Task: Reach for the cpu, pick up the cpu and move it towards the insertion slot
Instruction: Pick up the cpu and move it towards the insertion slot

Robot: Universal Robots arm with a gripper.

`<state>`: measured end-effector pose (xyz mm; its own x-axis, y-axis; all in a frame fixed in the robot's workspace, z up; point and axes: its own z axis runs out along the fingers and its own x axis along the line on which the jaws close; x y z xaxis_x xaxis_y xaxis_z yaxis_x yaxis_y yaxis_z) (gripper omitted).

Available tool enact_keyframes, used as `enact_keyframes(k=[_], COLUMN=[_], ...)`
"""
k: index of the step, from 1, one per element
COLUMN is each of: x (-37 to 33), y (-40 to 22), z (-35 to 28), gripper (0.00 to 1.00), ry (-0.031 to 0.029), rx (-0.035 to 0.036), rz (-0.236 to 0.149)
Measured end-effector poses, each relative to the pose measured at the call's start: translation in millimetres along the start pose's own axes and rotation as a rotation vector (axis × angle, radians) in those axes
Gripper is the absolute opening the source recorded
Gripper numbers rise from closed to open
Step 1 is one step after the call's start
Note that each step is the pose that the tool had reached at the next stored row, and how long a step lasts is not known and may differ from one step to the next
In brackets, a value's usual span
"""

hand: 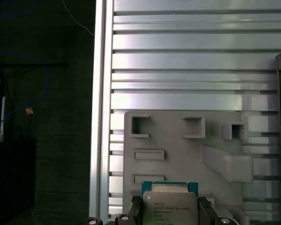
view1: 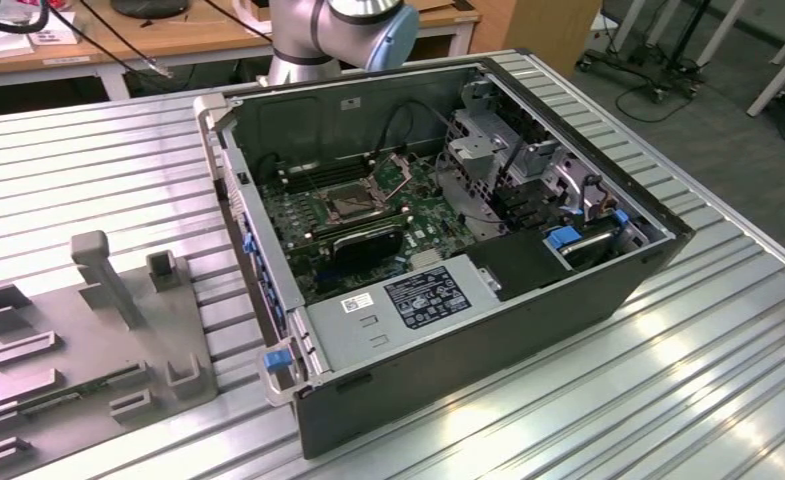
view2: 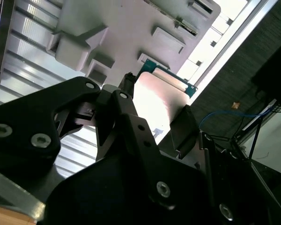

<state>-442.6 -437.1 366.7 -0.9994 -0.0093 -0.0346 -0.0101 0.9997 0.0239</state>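
One cpu [hand: 171, 206] sits pinched between my end effector's [hand: 171, 216] fingers in the first wrist view, above the grey tray [hand: 178, 159]. In the second wrist view, my grip should stay level. In the exterior view, the insertion slot [view1: 345, 203] waits inside the open computer case [view1: 526, 300].

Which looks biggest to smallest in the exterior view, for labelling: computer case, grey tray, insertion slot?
1. Computer case, by far the largest.
2. Grey tray, clearly smaller; it is cut off at the exterior view's left edge.
3. Insertion slot, smallest, sitting farther from the camera inside the case.
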Motion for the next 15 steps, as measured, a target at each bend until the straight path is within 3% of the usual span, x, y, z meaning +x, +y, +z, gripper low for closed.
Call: enact_keyframes(k=[3, 5, 8, 15], x=[-2.1, -2.5, -4.4, -18.5], y=[0.0, 1.0, 1.2, 1.5], z=[-1.6, -12.1, -12.8, -12.3], gripper=[0.55, 0.55, 0.55, 0.55], ry=[-0.0026, -0.0150, -0.0161, -0.0161], rx=[0.0000, 0.0002, 0.0002, 0.0004], rz=[0.000, 0.000, 0.001, 0.006])
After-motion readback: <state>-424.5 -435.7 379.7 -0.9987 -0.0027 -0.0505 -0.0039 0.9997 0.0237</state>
